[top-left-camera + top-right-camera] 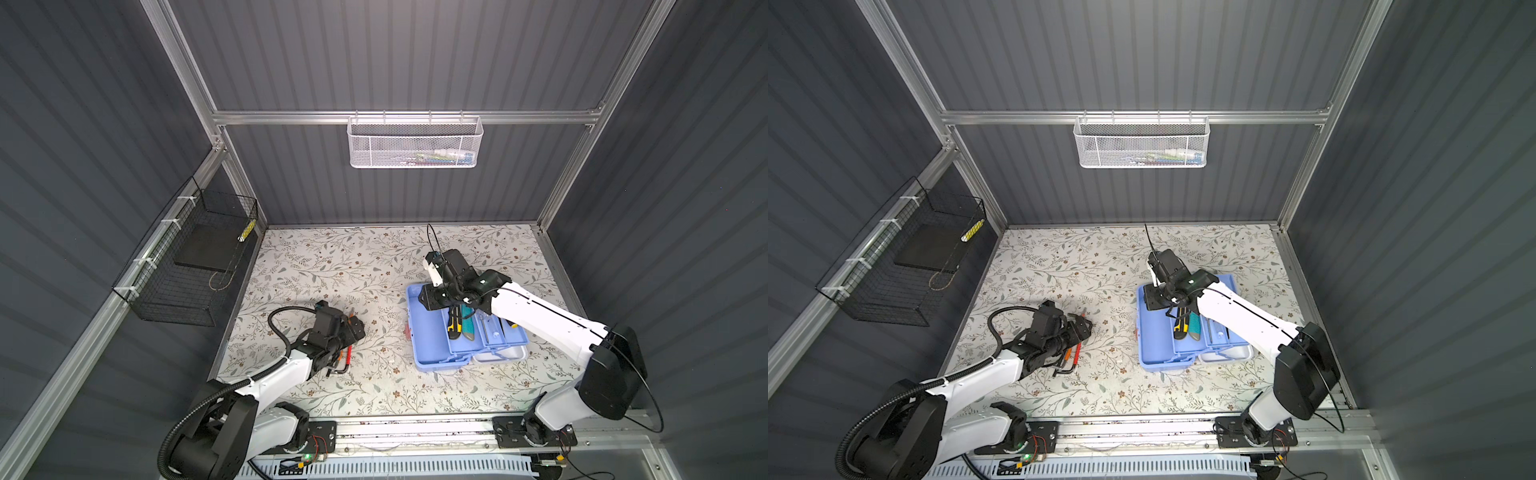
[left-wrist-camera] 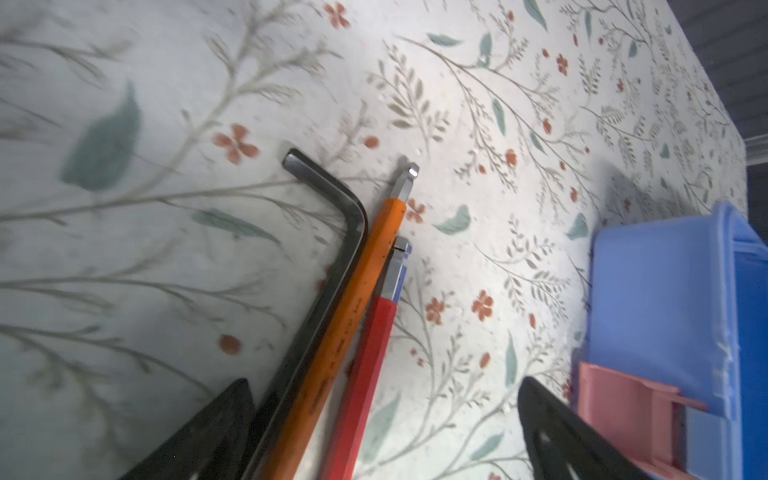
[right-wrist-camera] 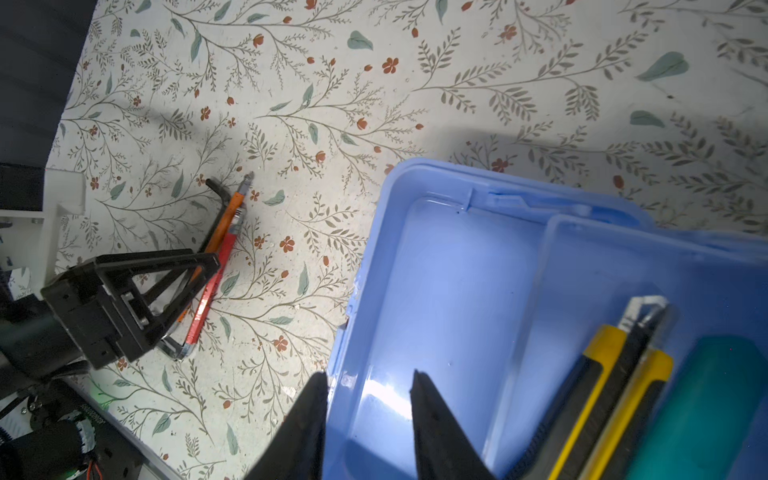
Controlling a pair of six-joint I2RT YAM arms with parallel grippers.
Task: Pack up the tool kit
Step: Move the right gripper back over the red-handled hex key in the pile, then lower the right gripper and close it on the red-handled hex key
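The tool kit [image 1: 428, 345] [image 1: 1154, 340] lies open right of centre, light blue, with its white lid [image 1: 503, 355] at the near side. A yellow-black utility knife [image 1: 454, 326] [image 3: 602, 395] and a teal one [image 1: 468, 328] [image 3: 715, 395] lie in a tray. My right gripper [image 1: 428, 299] [image 3: 365, 415] is open, its jaws partly apart and above the kit's far-left part [image 3: 345, 374]. Three hex keys [image 1: 347, 357] lie on the mat: black [image 2: 332, 257], orange [image 2: 357, 299], red [image 2: 374, 353]. My left gripper [image 1: 355, 328] [image 2: 384, 432] is wide open around them, low over the mat.
A white mesh basket [image 1: 415, 143] hangs on the back wall and a black wire basket [image 1: 187, 266] on the left wall. The kit's pink latch [image 2: 623, 415] faces the left gripper. The flowered mat [image 1: 374, 270] ends at walls on three sides.
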